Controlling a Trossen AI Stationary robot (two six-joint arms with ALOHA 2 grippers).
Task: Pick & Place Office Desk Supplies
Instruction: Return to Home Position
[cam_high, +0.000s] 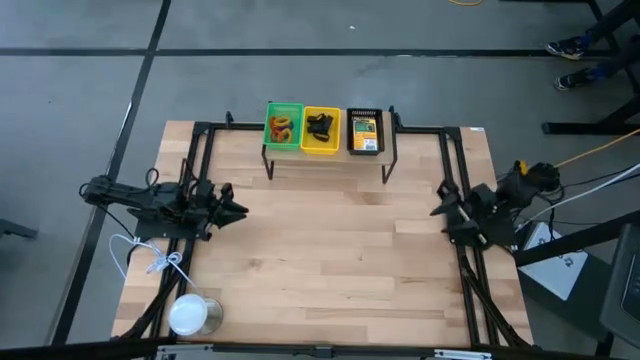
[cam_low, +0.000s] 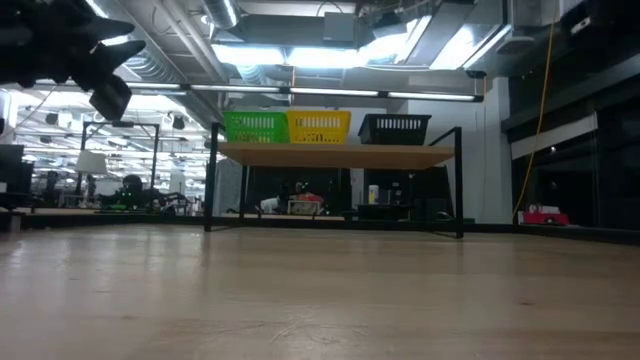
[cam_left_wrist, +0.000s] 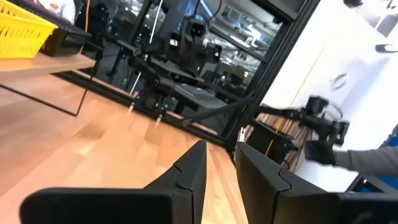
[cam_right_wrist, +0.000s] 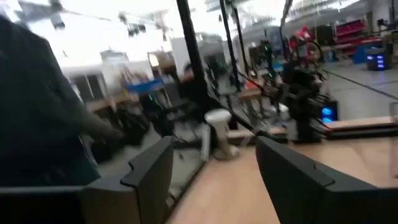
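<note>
Three small trays stand side by side on a raised wooden shelf at the table's far edge. The green tray holds orange loops, the yellow tray holds black clips, and the black mesh tray holds a printed box. The low view shows the same green tray, yellow tray and black mesh tray on the shelf. My left gripper hovers over the table's left side with a narrow gap between its fingers. My right gripper hovers over the right side, about half open. Both are empty.
The shelf stands on thin black legs. A white round can sits at the near-left corner, with a white cord beside it. Bare wooden tabletop lies between the arms. A person's sleeve shows beyond the table.
</note>
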